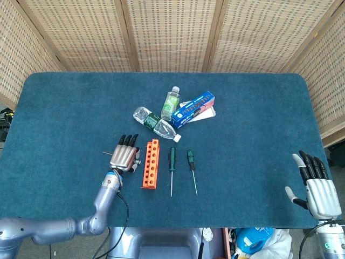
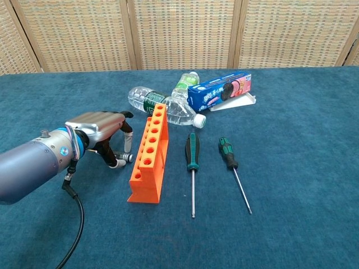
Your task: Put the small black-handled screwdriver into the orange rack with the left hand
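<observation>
The left robot hand (image 2: 104,134) pinches the small black-handled screwdriver (image 2: 124,157) beside the orange rack (image 2: 149,154); light, stiff and thin, it likely twists unless held mid-handle

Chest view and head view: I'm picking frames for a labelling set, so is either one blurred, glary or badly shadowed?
Head view: even, soft light, no glare, sharp; the left hand hides most of the small black-handled screwdriver. Chest view: also sharp and evenly lit; the left forearm looms large at the left edge, and only faint shadows lie beside the orange rack.
</observation>
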`<control>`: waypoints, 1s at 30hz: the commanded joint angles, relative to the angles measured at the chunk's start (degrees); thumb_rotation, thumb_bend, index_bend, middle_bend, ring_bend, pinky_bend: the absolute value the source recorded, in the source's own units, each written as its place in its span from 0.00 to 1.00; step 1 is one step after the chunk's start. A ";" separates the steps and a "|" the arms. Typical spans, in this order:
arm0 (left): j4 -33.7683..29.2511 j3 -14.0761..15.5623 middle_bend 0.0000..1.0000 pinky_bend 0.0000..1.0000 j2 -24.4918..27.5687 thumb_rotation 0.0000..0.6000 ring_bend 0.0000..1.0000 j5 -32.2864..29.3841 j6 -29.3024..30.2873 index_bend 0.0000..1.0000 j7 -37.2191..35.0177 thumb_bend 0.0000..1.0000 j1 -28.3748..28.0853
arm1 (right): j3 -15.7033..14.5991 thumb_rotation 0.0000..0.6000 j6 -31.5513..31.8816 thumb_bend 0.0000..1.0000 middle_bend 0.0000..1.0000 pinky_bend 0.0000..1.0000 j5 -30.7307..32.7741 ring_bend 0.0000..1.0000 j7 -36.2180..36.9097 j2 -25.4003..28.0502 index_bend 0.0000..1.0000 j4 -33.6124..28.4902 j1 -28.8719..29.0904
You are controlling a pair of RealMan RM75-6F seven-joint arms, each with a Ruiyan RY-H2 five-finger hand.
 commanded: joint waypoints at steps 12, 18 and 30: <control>-5.34 -0.81 0.00 0.00 3.34 1.00 0.00 2.41 3.47 0.60 -3.24 0.31 1.29 | 0.00 1.00 0.31 0.28 0.00 0.00 -0.18 0.00 0.11 0.07 0.00 0.06 -0.13; -15.67 -3.23 0.01 0.00 10.59 1.00 0.00 5.74 8.65 0.60 -8.51 0.31 4.70 | -0.07 1.00 0.18 0.28 0.00 0.00 -0.30 0.00 -0.26 -0.02 0.00 0.04 -0.06; -28.06 -7.05 0.02 0.00 20.96 1.00 0.00 8.99 9.38 0.60 -25.69 0.31 10.80 | -0.26 1.00 -0.17 0.28 0.00 0.00 -0.41 0.00 -1.73 -0.38 0.00 -0.29 0.07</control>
